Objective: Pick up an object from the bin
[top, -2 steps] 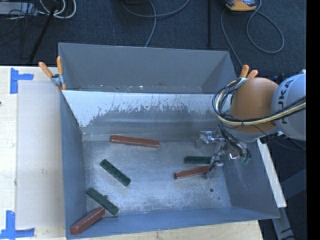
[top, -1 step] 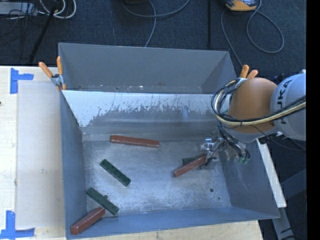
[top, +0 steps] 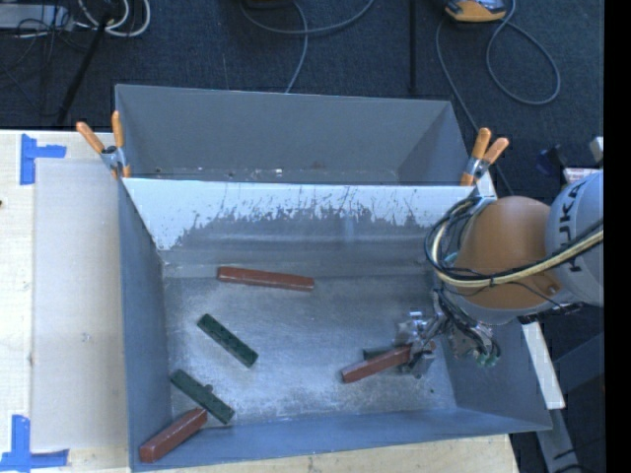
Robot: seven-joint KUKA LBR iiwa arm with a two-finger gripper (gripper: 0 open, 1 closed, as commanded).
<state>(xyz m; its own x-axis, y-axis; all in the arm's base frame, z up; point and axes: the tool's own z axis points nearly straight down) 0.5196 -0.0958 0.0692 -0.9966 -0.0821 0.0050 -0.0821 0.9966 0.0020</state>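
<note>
My gripper [top: 421, 345] is low in the bin's right part, just under the orange wrist cover. It sits at the right end of a short brown bar [top: 371, 368] that lies slanted on the bin floor. The bar's right end runs under the gripper and is partly hidden there. A thin dark piece [top: 383, 352] lies right beside that end.
A long brown bar [top: 266, 279] lies flat near the back of the floor. A dark green block [top: 228, 340] lies left of centre. Another green block [top: 202, 396] and a brown bar [top: 174, 435] lie together in the front left corner.
</note>
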